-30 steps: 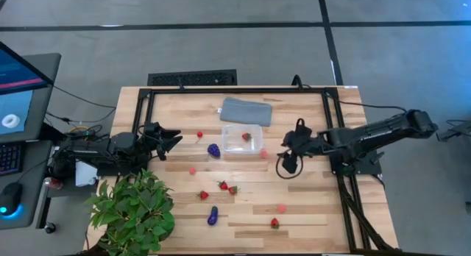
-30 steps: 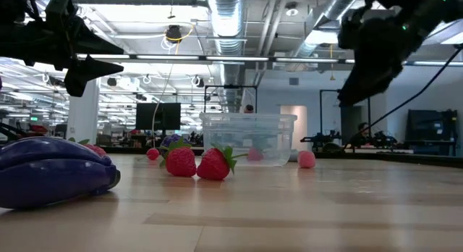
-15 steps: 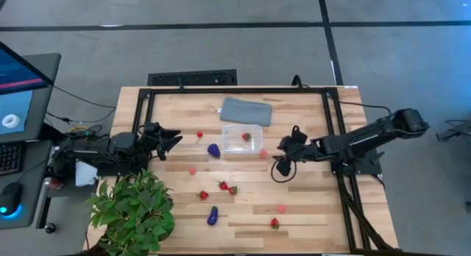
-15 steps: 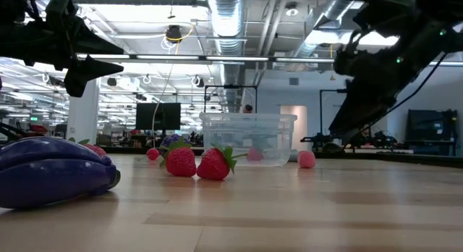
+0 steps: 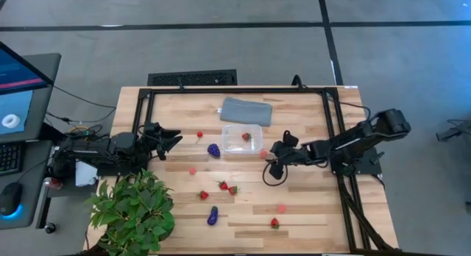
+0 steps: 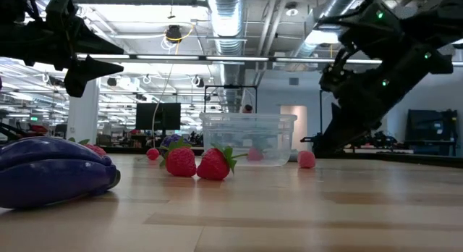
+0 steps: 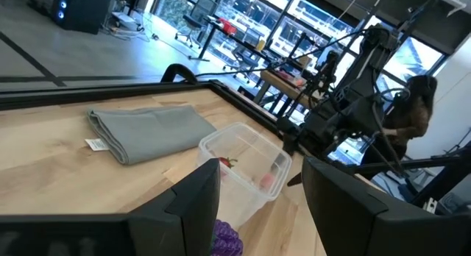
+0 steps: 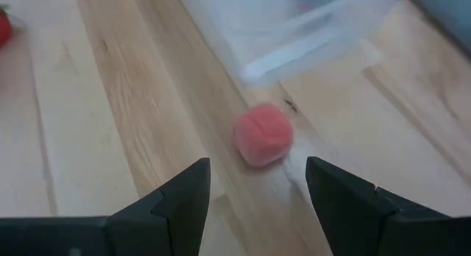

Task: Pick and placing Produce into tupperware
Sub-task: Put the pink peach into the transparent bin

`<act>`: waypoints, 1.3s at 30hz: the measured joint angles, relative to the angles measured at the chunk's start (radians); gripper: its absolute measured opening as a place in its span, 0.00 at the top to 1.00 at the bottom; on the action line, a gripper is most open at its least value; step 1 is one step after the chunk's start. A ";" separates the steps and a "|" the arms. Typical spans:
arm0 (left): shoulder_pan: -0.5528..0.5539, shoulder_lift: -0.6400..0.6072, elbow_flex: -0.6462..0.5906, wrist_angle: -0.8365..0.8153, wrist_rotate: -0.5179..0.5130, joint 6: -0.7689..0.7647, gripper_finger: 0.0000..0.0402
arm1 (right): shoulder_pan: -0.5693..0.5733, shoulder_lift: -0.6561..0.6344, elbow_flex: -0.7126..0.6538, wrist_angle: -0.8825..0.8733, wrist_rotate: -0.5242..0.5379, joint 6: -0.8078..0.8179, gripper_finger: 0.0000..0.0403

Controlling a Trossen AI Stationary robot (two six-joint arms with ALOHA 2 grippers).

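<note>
The clear tupperware stands mid-table with one strawberry inside. A pink piece of produce rests on the wood just off the box's near right corner. My right gripper is open, slanting down, and its fingers are still short of this piece, which lies just ahead of their tips. Strawberries, two purple pieces and pink bits lie scattered on the table. At the table's left my left gripper waits, open and level, with nothing in it.
A folded grey cloth lies beyond the tupperware. A leafy green plant fills the near left corner. A black frame runs round the table's edge. More produce lies toward the near edge.
My right gripper has come down and moved toward the table's left, closing on the pink piece beside the tupperware. It has stayed open. No produce has moved.
</note>
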 joint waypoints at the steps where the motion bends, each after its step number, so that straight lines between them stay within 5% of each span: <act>1: 0.000 0.000 0.000 0.000 0.000 -0.003 0.54 | 0.000 0.012 0.000 0.012 -0.001 0.000 0.38; 39: 0.000 0.000 0.000 0.000 -0.019 -0.020 0.54 | -0.099 0.067 0.001 0.124 -0.080 -0.029 0.38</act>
